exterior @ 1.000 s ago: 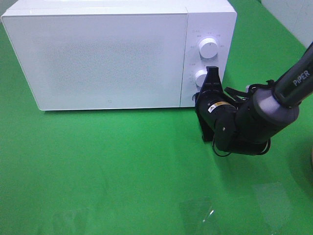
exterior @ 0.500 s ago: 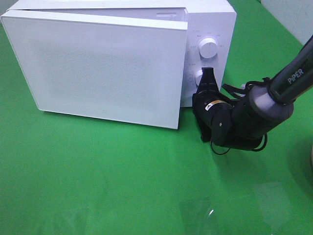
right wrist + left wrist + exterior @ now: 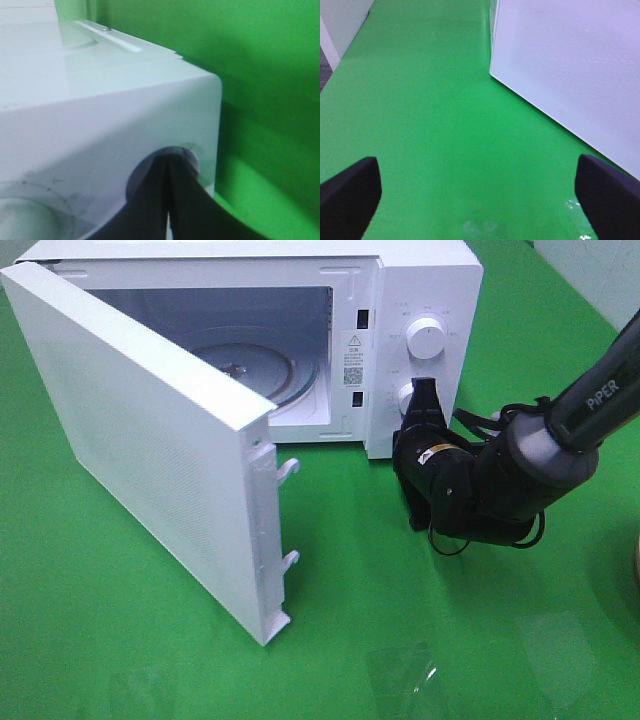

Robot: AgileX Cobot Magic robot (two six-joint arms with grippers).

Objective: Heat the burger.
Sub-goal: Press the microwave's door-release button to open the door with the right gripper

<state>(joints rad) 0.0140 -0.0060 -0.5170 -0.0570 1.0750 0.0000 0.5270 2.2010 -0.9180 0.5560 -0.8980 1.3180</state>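
Observation:
The burger is out of view in every frame. The white microwave (image 3: 425, 280) stands at the back with its door (image 3: 150, 470) swung wide toward the front left. Its cavity holds only the glass turntable (image 3: 250, 365). My right gripper (image 3: 425, 392) is shut, its tips against the control panel below the upper knob (image 3: 427, 338). In the right wrist view the shut fingertips (image 3: 167, 167) rest in a round recess in the panel. My left gripper (image 3: 479, 195) is open over bare green table, empty, with the door's outer face (image 3: 570, 65) beside it.
The green table (image 3: 450, 640) runs across the front. The open door's edge with its latch hooks (image 3: 285, 560) juts toward the middle. A shiny clear patch (image 3: 400, 675) lies near the front edge. Something beige (image 3: 636, 560) shows at the right border.
The microwave door went from shut to wide open, swinging out to the front left. The right arm shifted slightly left and stayed at the panel.

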